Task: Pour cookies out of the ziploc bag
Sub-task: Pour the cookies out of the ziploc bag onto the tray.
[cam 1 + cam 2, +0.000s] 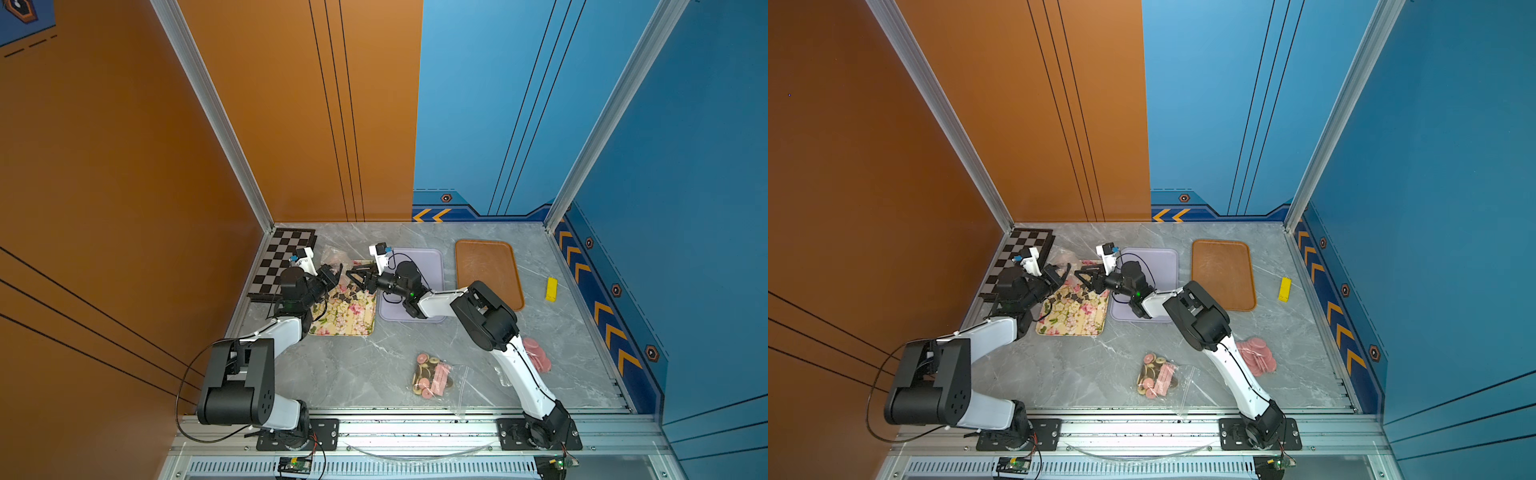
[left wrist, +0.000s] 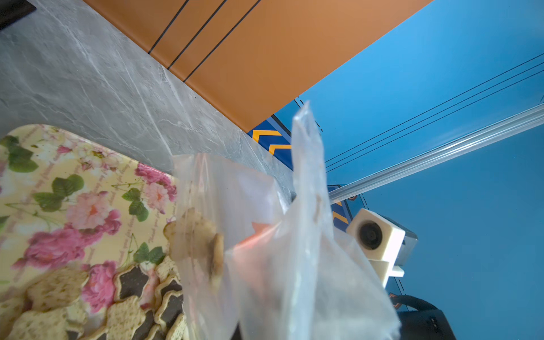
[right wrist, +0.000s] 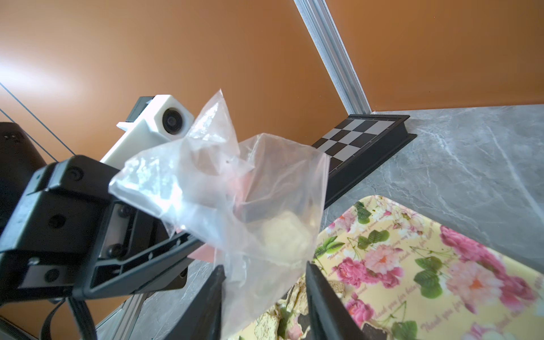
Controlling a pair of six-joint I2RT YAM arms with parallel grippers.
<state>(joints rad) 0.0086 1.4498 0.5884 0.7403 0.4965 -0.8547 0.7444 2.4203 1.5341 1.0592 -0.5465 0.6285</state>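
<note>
Holding bag (image 3: 235, 182) above tray (image 2: 44, 153): left gripper (image 1: 335, 272) clamped on film; right gripper (image 3: 264, 266) jaws apart, astride bag. Most cookies (image 2: 126, 297) on tray, few inside. Film limp, light, slippery; cookies brittle. Pinch upper corner, shake gently.

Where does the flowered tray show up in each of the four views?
Top view: flowered tray left of the lilac tray.
Top view: the tray, same spot.
Left wrist: tray partly behind the clear bag, cookies on it.
Right wrist: tray beneath the bag.
Shared landmark: the bag.
</note>
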